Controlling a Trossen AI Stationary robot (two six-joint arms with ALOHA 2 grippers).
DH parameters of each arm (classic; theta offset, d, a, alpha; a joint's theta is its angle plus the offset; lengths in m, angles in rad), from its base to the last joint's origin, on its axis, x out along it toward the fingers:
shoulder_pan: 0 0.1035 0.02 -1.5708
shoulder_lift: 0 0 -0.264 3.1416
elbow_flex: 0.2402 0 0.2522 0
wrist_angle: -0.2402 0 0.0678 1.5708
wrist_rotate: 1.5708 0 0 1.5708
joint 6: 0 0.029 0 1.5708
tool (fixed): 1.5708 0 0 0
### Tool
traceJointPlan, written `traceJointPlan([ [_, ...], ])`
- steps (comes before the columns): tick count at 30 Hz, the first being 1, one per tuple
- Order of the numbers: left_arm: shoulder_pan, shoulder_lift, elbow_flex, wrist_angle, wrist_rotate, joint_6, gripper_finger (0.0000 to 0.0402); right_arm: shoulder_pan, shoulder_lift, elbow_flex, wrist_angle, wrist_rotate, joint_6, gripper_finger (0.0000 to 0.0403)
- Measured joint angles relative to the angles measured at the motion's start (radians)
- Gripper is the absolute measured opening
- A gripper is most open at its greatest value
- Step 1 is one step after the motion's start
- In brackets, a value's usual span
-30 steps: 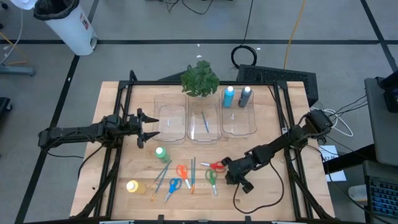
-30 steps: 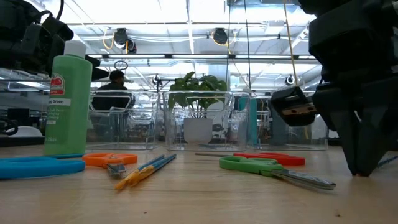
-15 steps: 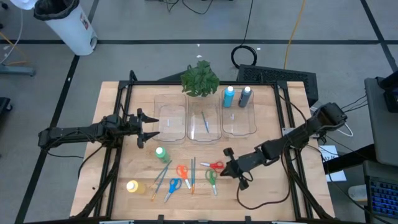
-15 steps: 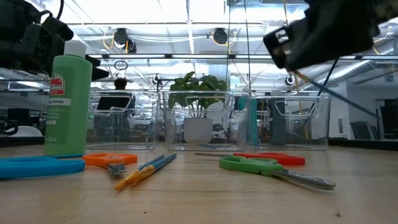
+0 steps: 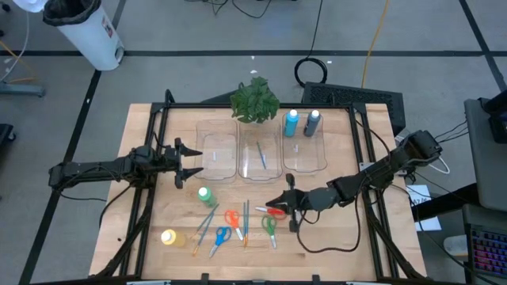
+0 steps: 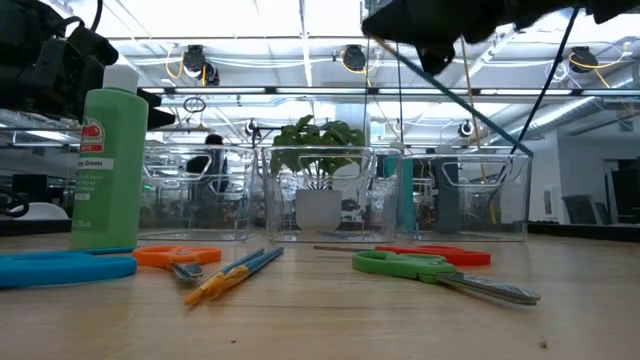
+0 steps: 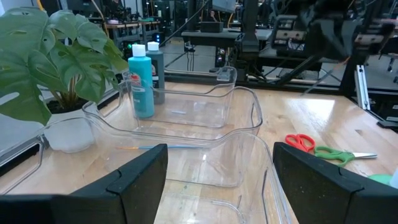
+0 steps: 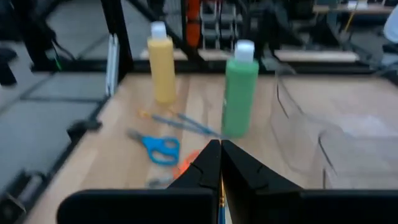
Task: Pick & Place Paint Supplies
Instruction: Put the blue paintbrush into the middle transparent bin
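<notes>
1. Since a second ago, right gripper [image 5: 287, 203] is sweeping inward over the red-handled scissors [image 5: 275, 211], fingers pinched together around a thin brush [image 8: 221, 205].
2. Left gripper [image 5: 190, 164] is waiting spread and empty beside the clear bins [image 5: 218, 155].
3. Carrying the slender brush in shut fingers should be preventing slips against glossy plastic.

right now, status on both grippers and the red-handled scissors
Left gripper open, at the leftmost clear plastic bin. Right gripper shut, high over the red-handled scissors on the table. Green-handled scissors close beside them.
</notes>
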Motion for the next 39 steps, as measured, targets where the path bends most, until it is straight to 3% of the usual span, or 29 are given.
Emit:
traceJointPlan([
  [8, 0.000, 0.000, 0.000, 0.000, 0.000, 0.000, 0.0294, -0.003, 0.011, -0.001, 0.139, -0.061, 0.001, 0.0000],
  [20, 0.000, 0.000, 0.000, 0.000, 0.000, 0.000, 0.0294, -0.003, 0.012, -0.145, 0.669, -0.393, 0.066, 0.0000],
  [28, 0.000, 0.000, 0.000, 0.000, 0.000, 0.000, 0.0294, -0.003, 0.012, -0.190, 0.727, -0.445, 0.087, 0.0000],
  [39, 0.000, 0.000, 0.000, 0.000, 0.000, 0.000, 0.0294, 0.020, 0.012, -0.190, 0.874, -0.961, 0.041, 0.0000],
])
